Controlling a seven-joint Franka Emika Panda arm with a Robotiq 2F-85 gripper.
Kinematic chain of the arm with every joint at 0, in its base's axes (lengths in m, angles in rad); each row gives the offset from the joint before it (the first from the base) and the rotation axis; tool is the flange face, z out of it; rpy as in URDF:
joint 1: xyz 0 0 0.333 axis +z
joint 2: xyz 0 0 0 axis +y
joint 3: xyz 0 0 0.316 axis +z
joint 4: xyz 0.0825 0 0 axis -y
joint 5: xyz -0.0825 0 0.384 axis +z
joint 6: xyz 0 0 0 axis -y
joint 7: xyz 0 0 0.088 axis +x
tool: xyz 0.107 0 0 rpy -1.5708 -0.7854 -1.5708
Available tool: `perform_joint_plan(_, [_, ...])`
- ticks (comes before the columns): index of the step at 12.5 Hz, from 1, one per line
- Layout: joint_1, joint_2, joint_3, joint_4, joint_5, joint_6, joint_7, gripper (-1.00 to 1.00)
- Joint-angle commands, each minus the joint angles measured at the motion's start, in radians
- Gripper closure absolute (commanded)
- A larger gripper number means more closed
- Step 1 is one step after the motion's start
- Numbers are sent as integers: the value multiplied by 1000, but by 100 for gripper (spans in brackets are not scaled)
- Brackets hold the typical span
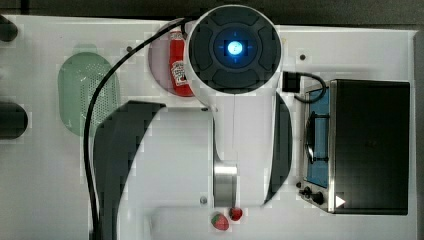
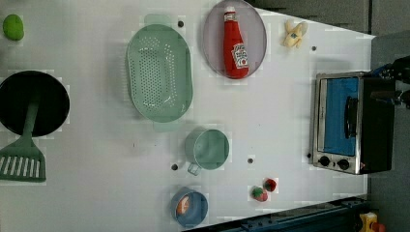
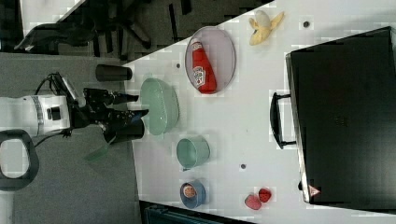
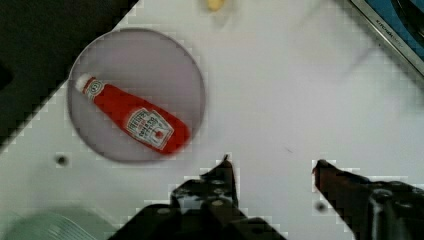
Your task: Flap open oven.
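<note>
The oven [image 1: 372,145] is a black box with a silver front frame at the top view's right. Its blue glass door [image 2: 341,116] stands closed, with the dark bar handle [image 3: 276,120] across it and small black knobs [image 2: 333,162] beside the glass. My gripper [image 4: 274,167] is open, with nothing between its two dark fingers. It hangs above bare white table near the ketchup plate, well away from the oven [image 4: 395,25], whose front edge shows at a corner of the wrist view. In the right view the gripper [image 3: 143,105] sits at the far left, pointing toward the table.
A ketchup bottle [image 2: 235,46] lies on a grey plate [image 2: 256,29]. A green colander [image 2: 158,72], green cup [image 2: 208,149], blue bowl [image 2: 189,207], two strawberries [image 2: 263,189], a banana [image 2: 294,34], and a black pan [image 2: 34,101] with a green spatula [image 2: 21,159] share the table.
</note>
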Motion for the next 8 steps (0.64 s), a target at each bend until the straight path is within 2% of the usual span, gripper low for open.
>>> perform_joint_plan(1, [-13, -355, -65, -179, 1, -241, -109, -59])
perform_joint_plan(3, [-13, -355, -64, -179, 1, -241, -109, -100])
perform_joint_plan(5, [-13, -355, -64, -179, 1, -241, -109, -100])
perform_joint_plan(6, [-13, -355, -64, -178, 1, -241, -109, -89])
perform_joint_plan(8, [-13, -355, -66, -179, 0, -241, -109, -39])
